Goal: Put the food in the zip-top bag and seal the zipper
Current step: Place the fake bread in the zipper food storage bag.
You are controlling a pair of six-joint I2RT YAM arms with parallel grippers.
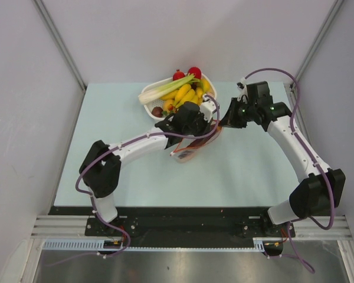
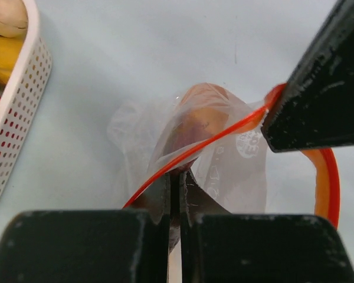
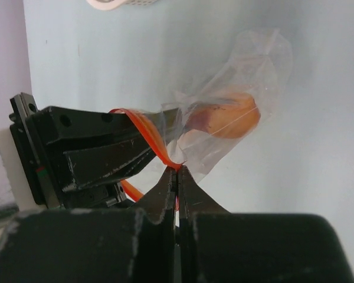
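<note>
Holding: left pincer [image 2: 178,177] is shut inside the bag, at the food. Right pincer [image 3: 178,171] is clamped on the zipper strip. No gap shows betw. either pair of jaws.
Key relation: zipper's long axis runs from right pincer's tips across left pincer's fingers, which reach in past it. Right arm is nearer, as only its pincer is already on it, both arms' tips close and nearly facing.
Bag: zip-top bag [image 1: 189,150] hangs slack beyond and below both pincers, over the desk [image 1: 253,171]. Can't tell if its bottom touches the desk.
Inside: one orange-brown food piece [image 3: 230,115] sits in the bag, at left pincer's tips.
Mouth: in left wrist view a 2nd orange loop curves out behind right pincer. It's prob. the other lip, so the mouth looks part open there, but the film is too crumpled to tell how far.
Other food: bananas [image 1: 186,94] and red pieces [image 1: 194,72] lie in the basket [image 1: 150,94], just beyond left pincer, w/ the leek [image 1: 165,88] across them.
In the way: only the strip lies betw. the pincers. Basket wall is close on left pincer's left side, and the arms crowd each other.
Next move (judgement): w/ one end anchored, left pincer would need to come out of the bag, then press along the zipper's axis to seal it.
Risk: thin strip could slip out of the jaws, or the lips could misalign.
</note>
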